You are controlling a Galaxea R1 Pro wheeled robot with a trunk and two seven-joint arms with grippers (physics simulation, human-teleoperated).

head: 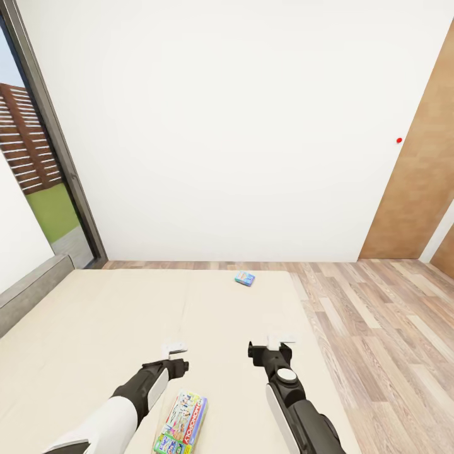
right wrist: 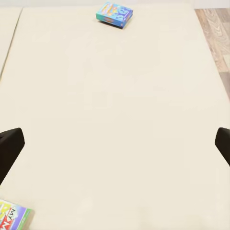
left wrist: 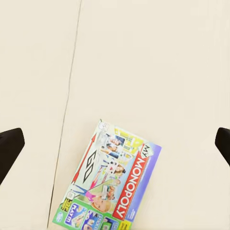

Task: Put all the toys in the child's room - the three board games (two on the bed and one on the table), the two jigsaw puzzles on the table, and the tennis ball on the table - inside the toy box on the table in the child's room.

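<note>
Both bed games lie ungrasped: Monopoly box (head: 182, 424) near the bed's (head: 94, 328) near edge, small blue game (head: 244, 278) at its far edge. Left gripper (head: 174, 347) and right gripper (head: 280, 341) hover with fingers spread, empty. Judged an early stage.

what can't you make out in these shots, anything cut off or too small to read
- Monopoly box: its lower end is cut off by the frame edge in the left wrist view and in the head view.
- Small blue game box: far up the bed; its cover print is too small to read in the head view and the right wrist view.
- Left pincer and right pincer: only dark fingertips show at the wrist frames' edges.
</note>
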